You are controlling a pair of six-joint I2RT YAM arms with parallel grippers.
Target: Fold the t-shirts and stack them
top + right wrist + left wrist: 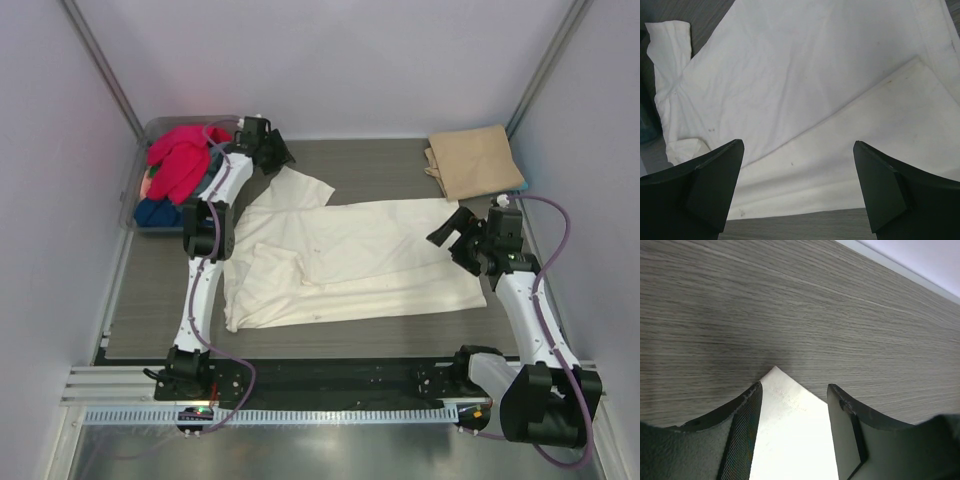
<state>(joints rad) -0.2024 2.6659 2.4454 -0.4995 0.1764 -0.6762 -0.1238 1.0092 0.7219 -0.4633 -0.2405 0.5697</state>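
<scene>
1. The left gripper (795,390) is seen with jaws parted, upper left of centre, astride a corner of the cream-white t-shirt (370,255).
2. That shirt is spread across centre frame; bare table (380,160) is seen above it.
3. The right gripper (799,145) is held wide open over its right edge.
</scene>
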